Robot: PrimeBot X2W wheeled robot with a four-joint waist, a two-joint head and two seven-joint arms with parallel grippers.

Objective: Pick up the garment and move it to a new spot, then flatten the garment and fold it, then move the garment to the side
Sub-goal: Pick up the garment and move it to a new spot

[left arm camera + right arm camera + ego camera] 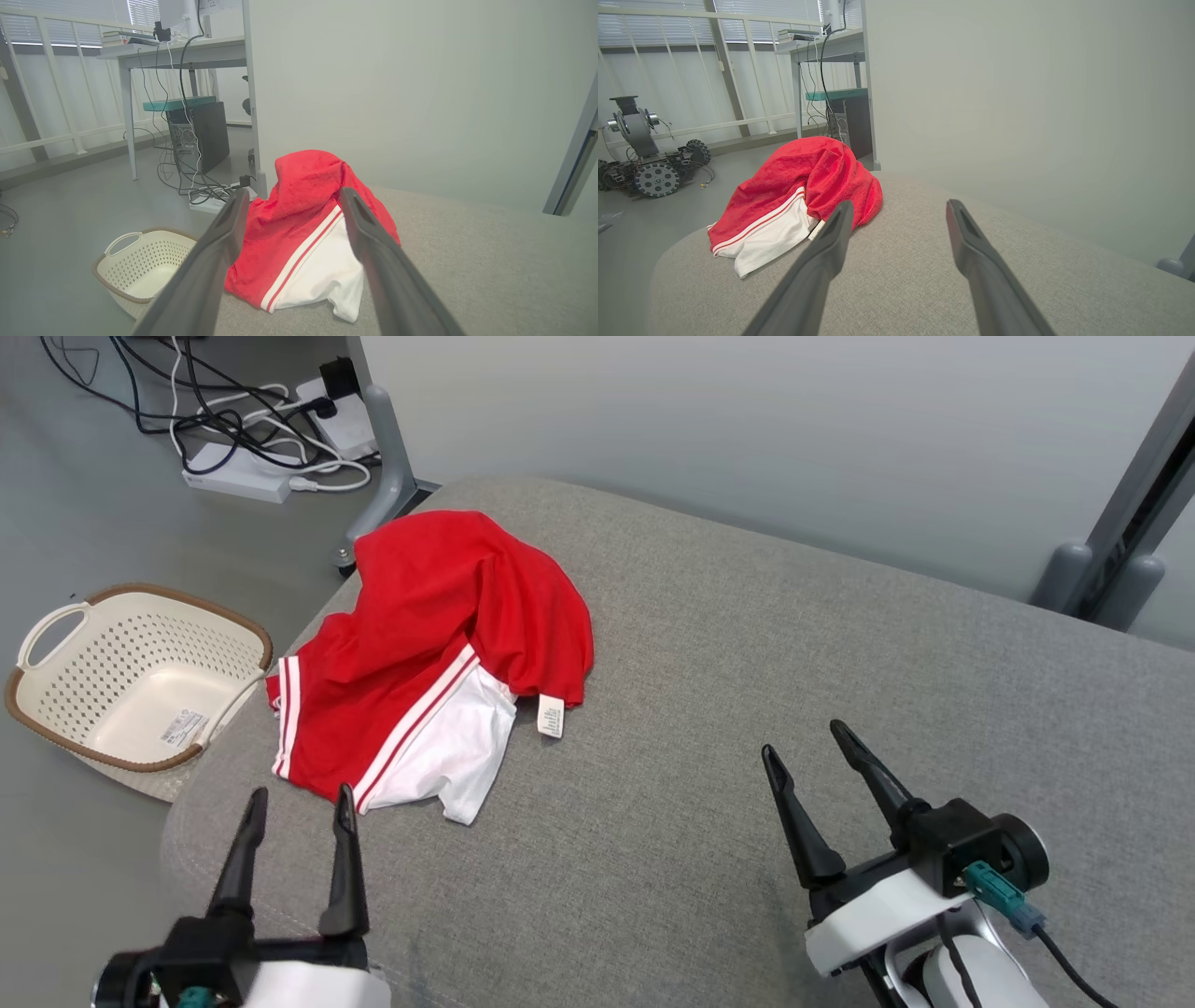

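left pincer (302, 791) is entered first, at the lower left of the head view: its two dark fingers are spread and nothing is held between them. its fingertips are held well above the cushion, short of the garment (439, 644); no contact is made. right pincer (801, 737) is listed at the lower right, likewise released and empty, seen against bare grey cushion (747, 616) and well apart from the garment. the garment, red with white stripes and a white panel, is heaped crumpled on the cushion's left part. a white label (551, 716) is turned out at its right side. a cream perforated basket (112, 653) with a brown rim is set on the floor left of the cushion, near the garment. power strips (233, 471) and tangled cables are noted on the floor beyond.

left wrist view: the garment (299, 210) is framed between the left pincer's fingers (210, 261), which are held wide, with the white panel nearest. the basket (140, 261) is seen on the floor at lower left. a desk (187, 51) with a computer tower (205, 135) beneath it is recorded behind.

right wrist view: the right pincer's fingers (817, 266) are parted over bare cushion. the garment (798, 186) is found to the left of the left-hand finger, with its label partly hidden by that finger's tip. a small wheeled machine (644, 158) is noted on the floor at far left.
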